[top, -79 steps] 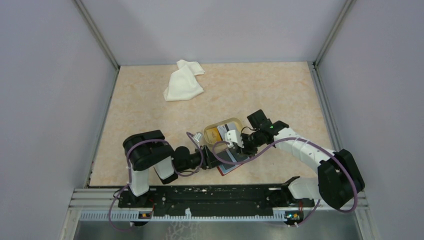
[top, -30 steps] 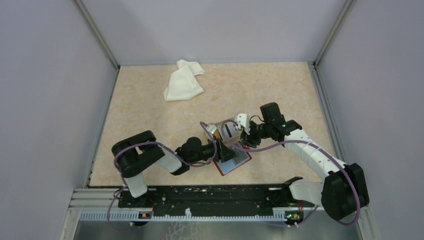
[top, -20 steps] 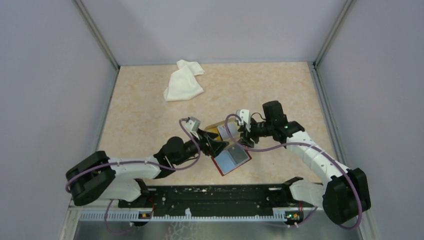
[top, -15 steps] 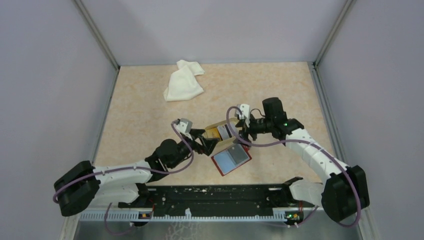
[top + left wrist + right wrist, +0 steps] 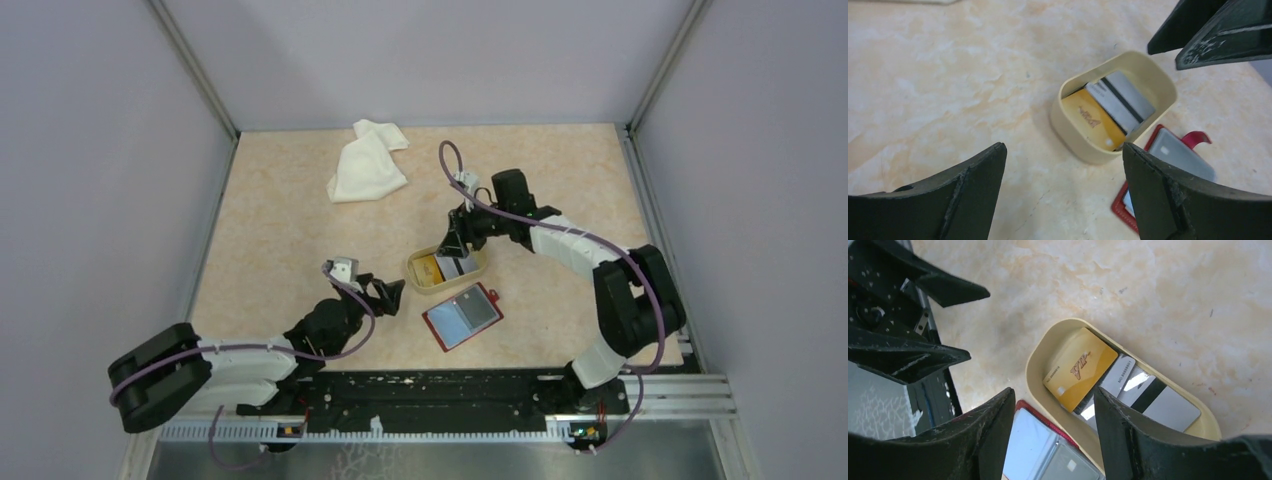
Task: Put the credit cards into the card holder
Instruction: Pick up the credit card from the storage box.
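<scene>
Several credit cards lie in the tan oval dish (image 5: 413, 263): a yellow-orange one (image 5: 1079, 368) (image 5: 1092, 119) and white/grey ones with a dark stripe (image 5: 1153, 400) (image 5: 1123, 100). The red card holder (image 5: 461, 315) lies open on the table just in front of the dish, with its clear pockets empty. My right gripper (image 5: 457, 244) hovers over the dish, open and empty. My left gripper (image 5: 388, 296) is open and empty, left of the dish and holder.
A crumpled white cloth (image 5: 366, 160) lies at the back left of the table. Grey walls close in the sides and back. The black base rail (image 5: 430, 392) runs along the near edge.
My left arm has pulled back to the left, away from the card holder, which now lies uncovered. My right gripper has swung to the far side of the dish, above it.
</scene>
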Motion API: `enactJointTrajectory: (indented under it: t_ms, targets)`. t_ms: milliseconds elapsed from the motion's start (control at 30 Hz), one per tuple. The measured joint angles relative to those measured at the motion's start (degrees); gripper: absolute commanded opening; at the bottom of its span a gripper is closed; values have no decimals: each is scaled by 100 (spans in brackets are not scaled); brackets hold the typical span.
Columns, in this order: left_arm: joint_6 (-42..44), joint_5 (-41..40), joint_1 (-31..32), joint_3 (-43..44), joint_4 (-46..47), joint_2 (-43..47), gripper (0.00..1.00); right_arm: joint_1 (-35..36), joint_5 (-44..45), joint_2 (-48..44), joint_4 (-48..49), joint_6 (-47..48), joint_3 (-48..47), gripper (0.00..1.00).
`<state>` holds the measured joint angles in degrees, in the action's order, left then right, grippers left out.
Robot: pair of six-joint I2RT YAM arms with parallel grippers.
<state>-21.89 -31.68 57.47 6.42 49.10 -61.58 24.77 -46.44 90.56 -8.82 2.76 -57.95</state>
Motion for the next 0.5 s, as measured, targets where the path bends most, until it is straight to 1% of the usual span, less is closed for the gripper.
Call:
enactJointTrajectory:
  t_ms: [133, 200, 333, 400, 467, 500]
  targets:
    - [-295, -175, -9, -393, 866, -754, 82, 59, 448, 175, 378, -686, 181, 58]
    - [-361, -192, -9, -433, 1117, -999, 75, 63, 656, 365, 507, -925, 181, 58]
    - [-555, -299, -11, -264, 1172, -1043, 60, 70, 940, 758, 575, -1235, 177, 57]
    - [-675, -372, -11, -144, 1174, -1108, 55, 90, 1034, 887, 573, -1331, 177, 57]
    - [-754, -420, -11, -37, 1134, -1233, 54, 118, 1099, 949, 562, -1397, 177, 56]
    - [-804, -444, -11, 20, 1088, -1305, 51, 138, 1130, 962, 555, -1436, 177, 56]
